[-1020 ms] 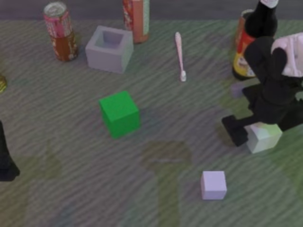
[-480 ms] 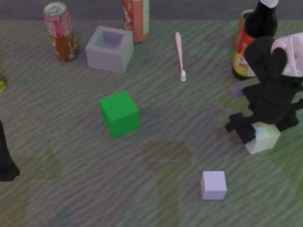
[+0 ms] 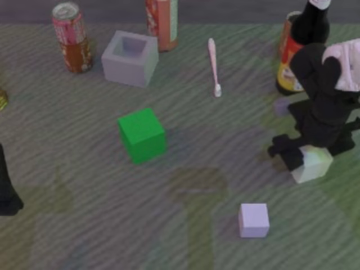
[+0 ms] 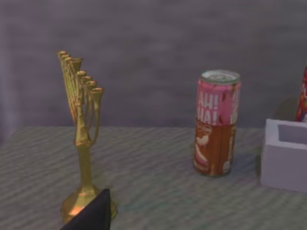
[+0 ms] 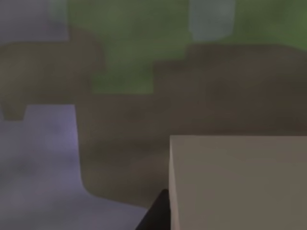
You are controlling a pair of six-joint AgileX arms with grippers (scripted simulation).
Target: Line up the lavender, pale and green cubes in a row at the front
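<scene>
- The tabletop (image 3: 67, 140), covered in a rippled grey-green weave, spreads out around the green cube.
- The right pincer (image 3: 310, 151), matte black, sits well to the right of the green cube, its fingers clamped on the sides of the pale cube.
- The left pincer (image 3: 8, 194), also black, is parked far left of the green cube; whether its fingers are apart cannot be told.
- The hollow grey-lavender square box (image 3: 130, 57) stands behind the green cube, open side up.
- The green cube (image 3: 142, 135), solid and matte, rests near the middle.
- The pale cube (image 3: 313, 164), off-white, stands far to its right.
- The lavender cube (image 3: 253, 220), smallest, lies to the green cube's front right.
</scene>
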